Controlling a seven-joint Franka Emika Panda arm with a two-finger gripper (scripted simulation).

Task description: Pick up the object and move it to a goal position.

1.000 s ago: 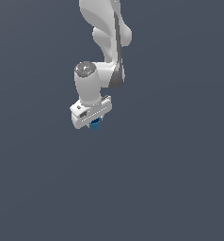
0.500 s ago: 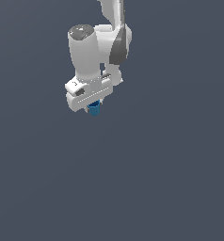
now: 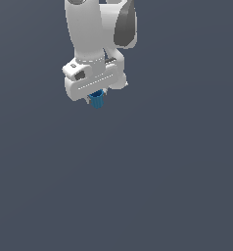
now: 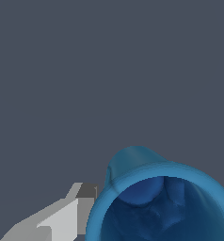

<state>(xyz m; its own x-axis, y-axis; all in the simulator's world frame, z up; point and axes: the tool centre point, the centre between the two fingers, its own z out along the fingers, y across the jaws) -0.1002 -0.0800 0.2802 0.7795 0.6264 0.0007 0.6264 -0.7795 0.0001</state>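
Tool point(image 3: 97, 96) is sitting in the upper part of the exterior view, slightly toward the exterior view's left, pointing down off the white arm point(image 3: 91, 29). It's gripping the blue cup point(image 3: 97, 100): the cup is sticking out just below the white tool body, pinched in at its top between the fingers, which are mostly hidden behind the body in that view. Jaws are looking well apart, closed onto the cup. Cup is hanging roughly upright, maybe tilted a touch, can't say exactly. Below it there is only uniform dark grey surface point(image 3: 138, 196); no shadow or contact line is showing, so I can't tell from these renders how high the cup is hanging over it. Wrist view is looking straight into the cup point(image 4: 161, 202): the bright blue rim is filling the lower part of the frame, with the darker blue hollow inside and the narrower closed end bulging out past the rim. One light grey finger point(image 4: 62, 219) is lying just beside the rim, touching or nearly so. The rest of that frame is the same flat grey.
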